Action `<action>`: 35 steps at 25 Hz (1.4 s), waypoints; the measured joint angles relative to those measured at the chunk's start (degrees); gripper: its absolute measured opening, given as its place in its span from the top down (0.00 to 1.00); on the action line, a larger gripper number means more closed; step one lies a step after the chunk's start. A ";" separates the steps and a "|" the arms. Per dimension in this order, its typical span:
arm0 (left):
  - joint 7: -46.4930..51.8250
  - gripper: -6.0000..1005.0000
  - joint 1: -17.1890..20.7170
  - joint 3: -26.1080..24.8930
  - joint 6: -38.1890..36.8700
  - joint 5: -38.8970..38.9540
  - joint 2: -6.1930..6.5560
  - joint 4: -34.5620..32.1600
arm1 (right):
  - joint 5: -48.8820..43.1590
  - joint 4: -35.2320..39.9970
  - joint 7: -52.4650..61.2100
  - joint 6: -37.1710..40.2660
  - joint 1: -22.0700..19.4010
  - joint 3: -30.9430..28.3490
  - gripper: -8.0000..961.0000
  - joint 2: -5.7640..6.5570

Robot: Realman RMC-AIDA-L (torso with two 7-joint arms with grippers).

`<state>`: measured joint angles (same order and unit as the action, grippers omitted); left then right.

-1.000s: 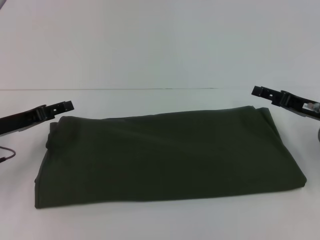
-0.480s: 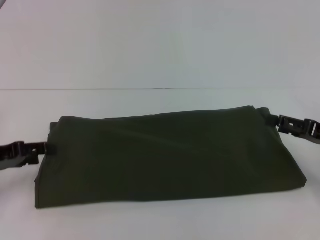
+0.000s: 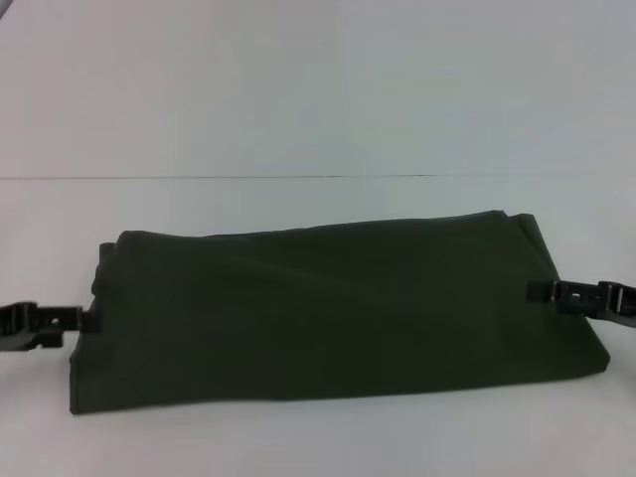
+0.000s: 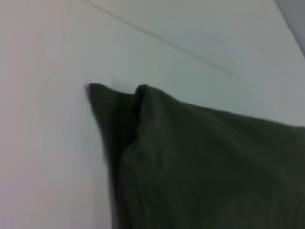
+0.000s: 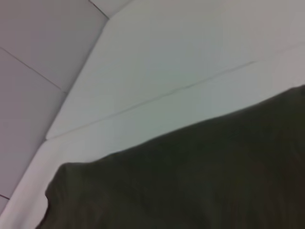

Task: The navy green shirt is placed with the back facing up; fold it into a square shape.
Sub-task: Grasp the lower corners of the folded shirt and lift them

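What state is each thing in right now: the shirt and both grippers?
navy green shirt: folded into a wide rectangle, flat on the table, plain side up, not yet square.
left gripper: low at the shirt's left edge, tip over the cloth.
right gripper: low at the shirt's right edge, tip over the cloth.
table: white, bearing the shirt.

Shirt (image 3: 328, 313) plain dk olive; table (image 3: 298, 119) white.

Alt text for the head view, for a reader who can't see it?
A navy green shirt, folded into a wide rectangle, lies on a white table. The left gripper and right gripper hover at its two short ends.
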<state>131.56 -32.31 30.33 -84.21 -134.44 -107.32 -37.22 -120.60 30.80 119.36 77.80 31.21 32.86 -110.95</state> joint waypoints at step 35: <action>-7.02 0.21 1.22 1.20 2.46 -5.22 -2.55 0.58 | -1.22 0.40 0.82 0.53 0.55 0.01 0.04 0.01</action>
<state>124.54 -31.08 31.53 -81.75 -139.67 -109.87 -36.64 -121.82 31.20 120.18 78.32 31.75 32.87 -110.94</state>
